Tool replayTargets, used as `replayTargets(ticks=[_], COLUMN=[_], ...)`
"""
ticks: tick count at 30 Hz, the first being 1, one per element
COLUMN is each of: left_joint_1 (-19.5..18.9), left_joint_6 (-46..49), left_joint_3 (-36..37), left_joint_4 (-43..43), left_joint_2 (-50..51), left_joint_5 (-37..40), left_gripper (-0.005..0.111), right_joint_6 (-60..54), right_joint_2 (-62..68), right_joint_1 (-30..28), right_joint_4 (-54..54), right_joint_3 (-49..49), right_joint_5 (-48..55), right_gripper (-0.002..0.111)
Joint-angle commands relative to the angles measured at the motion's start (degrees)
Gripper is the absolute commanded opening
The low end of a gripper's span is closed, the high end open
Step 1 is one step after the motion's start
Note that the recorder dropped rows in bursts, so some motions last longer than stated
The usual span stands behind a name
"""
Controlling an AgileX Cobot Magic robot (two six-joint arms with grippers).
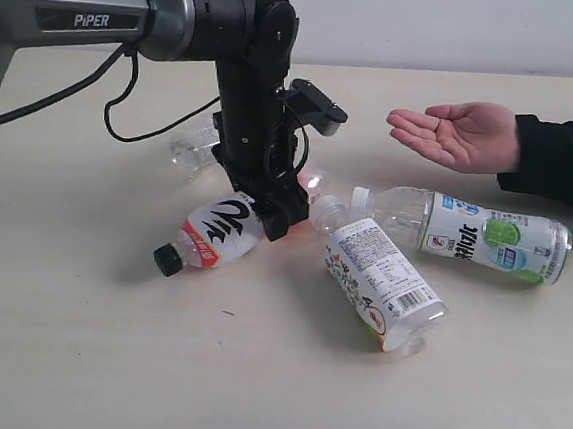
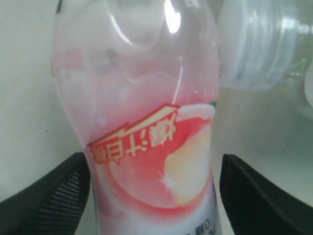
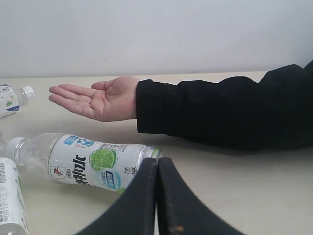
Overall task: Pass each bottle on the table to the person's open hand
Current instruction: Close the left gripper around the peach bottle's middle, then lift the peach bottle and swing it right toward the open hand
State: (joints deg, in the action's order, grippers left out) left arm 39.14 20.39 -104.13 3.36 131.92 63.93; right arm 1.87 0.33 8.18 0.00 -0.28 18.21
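Observation:
The black-capped pink-white bottle lies on the table. My left gripper is down over its body, open. In the left wrist view the bottle fills the space between the fingers of the left gripper, with a thin gap at one finger. The nutrition-text bottle and the green-lime bottle lie to the right. A blue-white bottle is half hidden behind the arm. The person's open hand hovers palm up at the back right. My right gripper is shut on nothing, near the green-lime bottle.
The nutrition-text bottle's white cap lies close beside the pink-white bottle. The person's black sleeve rests on the table beyond the green-lime bottle. A black cable hangs from the left arm.

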Motion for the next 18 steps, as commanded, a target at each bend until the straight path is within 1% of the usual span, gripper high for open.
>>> replayTargets(ticks=[1,4,5,6,7,8,10,11,12,13,16,18], left_joint_1=[0.0,-0.3,-0.5,-0.5,-0.5,-0.5,-0.5,-0.5,-0.5,-0.5,-0.7,-0.7], left_joint_6=[-0.3,-1.3,-3.1,-3.5,-3.8,-3.8,-3.8,-3.8,-4.2,-5.2,-11.9,-14.1], left_joint_3=[-0.3,-0.3,-0.3,-0.3,-0.3,-0.3,-0.3,-0.3,-0.3,-0.3,-0.5,-1.2], left_joint_4=[-0.2,-0.2,-0.2,-0.2,-0.3,-0.4,-1.0,-1.4,-2.3,-3.4,-10.3,-10.7], left_joint_2=[-0.2,-0.2,-0.2,-0.2,0.0,0.0,0.4,0.4,0.4,0.2,-1.4,-3.2], left_joint_5=[-0.2,-0.2,-0.2,-0.2,-0.3,-0.2,1.2,1.4,2.1,2.2,1.9,1.9], left_gripper=[0.071,0.068,0.062,0.058,0.05,0.046,0.028,0.022,0.009,0.002,0.0,0.0], right_joint_6=[-0.2,0.0,0.0,0.0,-0.2,-0.2,-0.2,-0.2,-0.1,-0.1,-0.2,-0.2], right_joint_2=[-0.3,-0.3,-0.3,-0.3,-0.3,-0.3,-0.3,-0.3,-0.3,-0.3,-0.3,-0.3], right_joint_1=[-0.2,-0.2,-0.2,-0.2,-0.2,-0.2,-0.2,-0.2,-0.2,-0.2,-0.2,-0.2], right_joint_4=[0.0,0.0,0.0,0.0,0.0,0.0,0.0,0.0,0.0,0.0,0.0,0.0], right_joint_3=[0.3,0.3,0.3,0.3,0.3,0.3,0.3,0.3,0.3,0.3,0.3,0.3], right_joint_5=[-0.3,-0.3,-0.3,-0.3,-0.3,-0.3,-0.3,-0.3,-0.3,-0.3,-0.3,-0.3], right_gripper=[0.0,0.0,0.0,0.0,0.0,0.0,0.0,0.0,0.0,0.0,0.0,0.0])
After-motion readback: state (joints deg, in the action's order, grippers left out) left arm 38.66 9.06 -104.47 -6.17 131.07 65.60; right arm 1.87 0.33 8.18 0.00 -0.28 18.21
